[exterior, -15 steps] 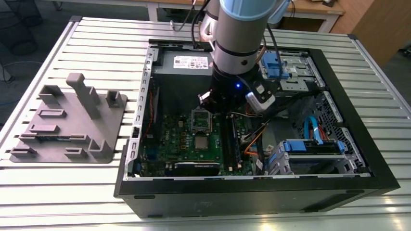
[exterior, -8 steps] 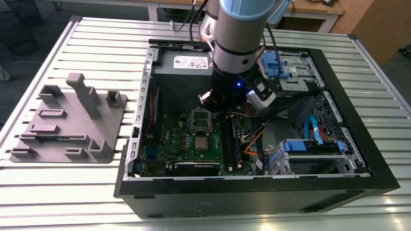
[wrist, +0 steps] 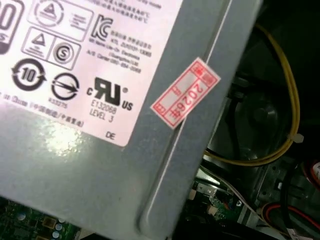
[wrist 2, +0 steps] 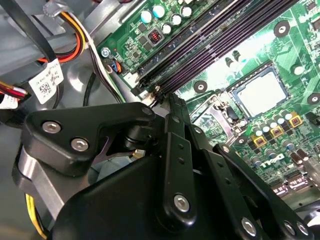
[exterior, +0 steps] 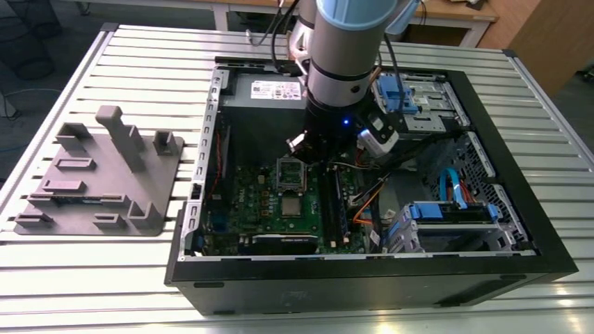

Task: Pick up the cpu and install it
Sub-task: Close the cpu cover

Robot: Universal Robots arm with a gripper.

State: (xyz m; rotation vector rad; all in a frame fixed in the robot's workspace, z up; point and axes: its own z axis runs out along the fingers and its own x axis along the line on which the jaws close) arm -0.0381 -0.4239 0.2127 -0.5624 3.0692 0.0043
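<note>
The cpu point(exterior: 291, 207) is a small silver-grey square lying flat on the green motherboard point(exterior: 249, 198) inside the open computer case. In the second wrist view the cpu point(wrist 2: 260, 92) shows a darker rim and sits just past the metal-framed socket point(wrist 2: 220, 116). That socket point(exterior: 291, 175), with its dark centre, lies between the cpu and my gripper point(exterior: 307, 148). The gripper hangs low inside the case, above the memory slots' far end and apart from the cpu. Its black linkage point(wrist 2: 172, 100) points toward the memory slots point(wrist 2: 210, 47). Nothing can be seen held in it.
A grey box with a white label point(wrist: 100, 100) sits close under the first wrist camera, a yellow cable point(wrist: 292, 110) beside it. Blue drive cages point(exterior: 446, 212) and loose cables point(exterior: 371, 195) crowd the case's right side. A grey fixture point(exterior: 97, 177) stands on the slatted table.
</note>
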